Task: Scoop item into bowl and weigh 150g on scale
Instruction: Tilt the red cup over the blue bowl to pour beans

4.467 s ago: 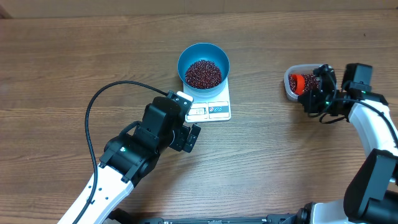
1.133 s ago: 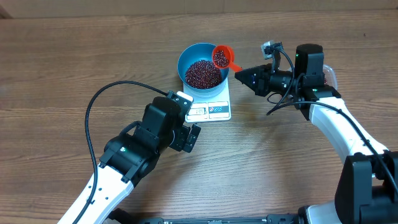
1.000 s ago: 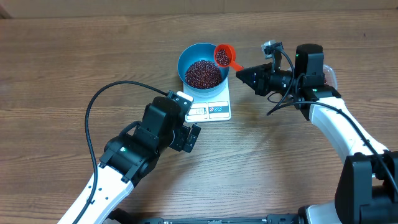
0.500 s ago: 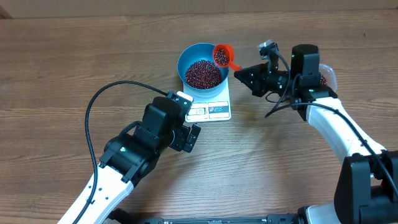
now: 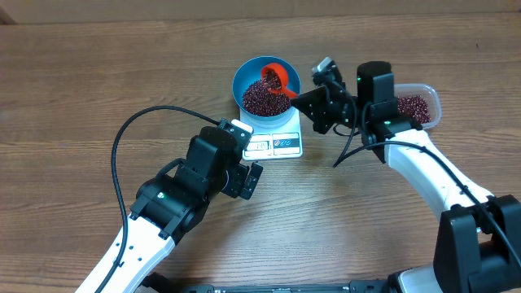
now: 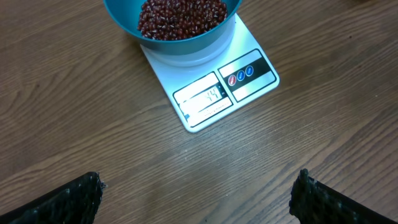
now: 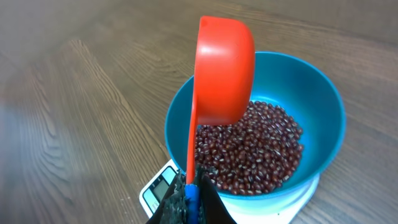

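Red scoop (image 7: 224,71) is tipped on edge over your bowl (image 5: 238,81) to dump beans (image 5: 260,99) onto the heap, right gripper (image 7: 193,193) clamped on its handle, bowl sitting on the scale (image 5: 277,145) for live weight, left gripper (image 5: 251,177) wide open, empty, held back facing the display.

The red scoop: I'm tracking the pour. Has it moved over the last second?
Yes. The red scoop went left, from the right rim of the blue bowl to above the beans inside it.

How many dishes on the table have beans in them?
2. The blue bowl sits on the white scale; the clear tub stands to its right, partly behind the right arm.
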Available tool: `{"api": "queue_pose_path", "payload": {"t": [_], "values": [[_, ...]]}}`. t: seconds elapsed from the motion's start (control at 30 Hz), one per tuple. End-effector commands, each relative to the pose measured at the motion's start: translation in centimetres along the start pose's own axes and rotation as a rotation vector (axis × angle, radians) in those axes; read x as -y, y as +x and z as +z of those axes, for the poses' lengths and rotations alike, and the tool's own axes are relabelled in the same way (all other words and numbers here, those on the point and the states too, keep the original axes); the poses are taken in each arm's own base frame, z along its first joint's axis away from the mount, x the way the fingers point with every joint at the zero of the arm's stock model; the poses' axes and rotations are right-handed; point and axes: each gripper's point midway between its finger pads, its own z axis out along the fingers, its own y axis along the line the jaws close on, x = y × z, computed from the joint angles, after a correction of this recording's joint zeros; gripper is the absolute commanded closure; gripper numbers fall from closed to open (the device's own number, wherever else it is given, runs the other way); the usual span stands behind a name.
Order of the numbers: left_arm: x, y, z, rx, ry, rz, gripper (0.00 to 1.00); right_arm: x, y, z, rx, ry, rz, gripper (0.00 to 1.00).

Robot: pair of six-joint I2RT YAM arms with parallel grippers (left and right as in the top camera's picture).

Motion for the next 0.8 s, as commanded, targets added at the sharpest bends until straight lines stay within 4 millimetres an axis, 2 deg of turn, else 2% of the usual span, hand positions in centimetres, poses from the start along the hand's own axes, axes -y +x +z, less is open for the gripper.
{"api": "queue_pose_path", "payload": {"t": [0.0, 0.77], "values": [[0.09, -0.05, 0.09, 0.000, 0.009, 0.015, 0.00, 0.18, 0.15, 0.63, -0.017, 0.049, -0.088, 0.96], [0.09, -0.05, 0.09, 0.000, 0.009, 0.015, 0.01, 0.28, 0.27, 0.77, -0.025, 0.066, -0.102, 0.96]]}}
